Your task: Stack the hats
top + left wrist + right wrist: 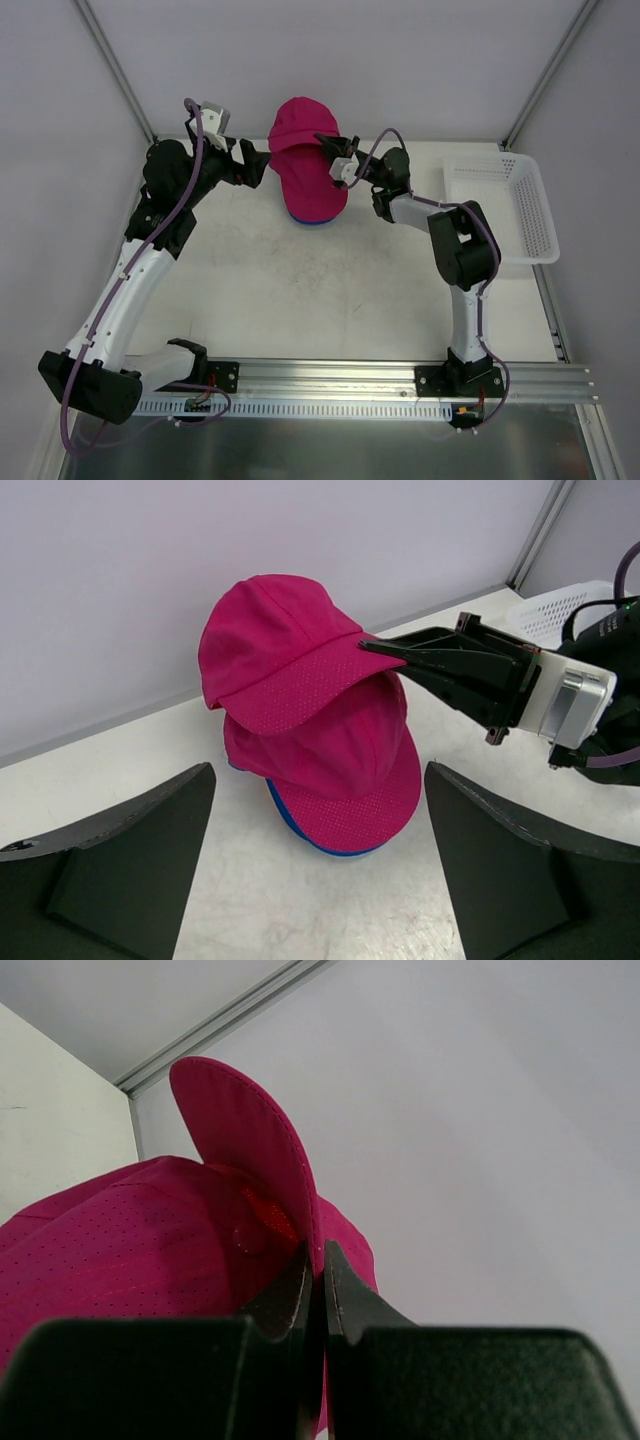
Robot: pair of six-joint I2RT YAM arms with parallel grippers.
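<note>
Brim of top pink hat (270, 640) inside closed right pincer (385, 648); left pincer (255, 163) wide open alongside.

Laboratory robot cell. Plain pale panels (330, 60) framed by metal posts (114, 65) enclose a white table (300, 300). A slotted aluminium rail (330, 380) along the bottom edge carries the left arm base (205, 366) and right arm base (460, 378).

Overhead view plus two close wrist views, all on stacked hats (305, 180).
</note>
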